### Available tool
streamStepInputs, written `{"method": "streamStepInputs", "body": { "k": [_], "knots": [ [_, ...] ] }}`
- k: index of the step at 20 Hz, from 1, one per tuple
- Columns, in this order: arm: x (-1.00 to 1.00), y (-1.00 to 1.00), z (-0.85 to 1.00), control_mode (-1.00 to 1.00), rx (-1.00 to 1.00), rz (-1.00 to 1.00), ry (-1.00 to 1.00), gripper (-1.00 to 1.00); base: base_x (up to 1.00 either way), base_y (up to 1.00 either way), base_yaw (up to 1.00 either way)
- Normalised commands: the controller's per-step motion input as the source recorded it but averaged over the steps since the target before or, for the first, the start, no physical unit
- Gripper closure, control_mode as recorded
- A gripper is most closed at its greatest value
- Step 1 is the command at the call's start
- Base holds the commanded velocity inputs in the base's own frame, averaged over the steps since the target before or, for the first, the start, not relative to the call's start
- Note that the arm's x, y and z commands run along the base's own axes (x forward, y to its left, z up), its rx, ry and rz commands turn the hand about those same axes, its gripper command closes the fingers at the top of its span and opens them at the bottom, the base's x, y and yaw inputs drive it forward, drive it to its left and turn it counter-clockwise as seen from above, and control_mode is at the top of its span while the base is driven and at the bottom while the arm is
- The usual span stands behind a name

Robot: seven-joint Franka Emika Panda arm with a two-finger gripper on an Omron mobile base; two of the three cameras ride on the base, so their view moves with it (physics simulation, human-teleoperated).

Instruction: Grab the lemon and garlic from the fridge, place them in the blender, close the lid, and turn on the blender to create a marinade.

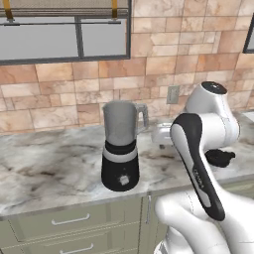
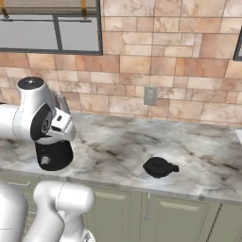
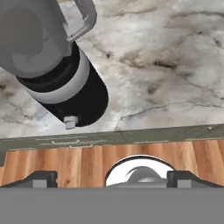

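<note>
Left base view: marble counter (image 1: 49, 168), tan stone-tile wall (image 1: 198, 44).

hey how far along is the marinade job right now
Looks done: no; the blender jar is still open. In hand: nothing; the gripper is open above the counter edge. Left: the lid lies on the counter, off the jar; knob not yet turned.

The marble counter (image 1: 44, 168) carries two things. The blender (image 1: 120, 146) stands upright on it, near the front edge, with its knob facing forward and its jar open at the top. The lid (image 2: 159, 167) lies flat on the counter well apart from the blender, to its right, also close to the front edge.
</note>
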Motion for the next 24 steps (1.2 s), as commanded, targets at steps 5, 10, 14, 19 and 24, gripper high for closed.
{"method": "streamStepInputs", "body": {
  "k": [5,10,14,19,24],
  "knots": [
    [0.0,-0.1,-0.16,1.0,0.0,0.02,0.03,-1.0,-0.36,-0.34,0.0],
    [0.0,0.0,0.0,1.0,0.0,0.0,0.0,-1.0,-0.77,-0.85,0.07],
    [0.0,0.0,0.0,1.0,0.0,0.0,0.0,-1.0,-0.74,-1.0,0.16],
    [0.0,0.0,0.0,1.0,0.0,0.0,0.0,-1.0,-0.97,-0.61,0.24],
    [0.0,0.0,0.0,1.0,0.0,0.0,0.0,-1.0,-1.0,-0.15,0.36]
  ]
}}
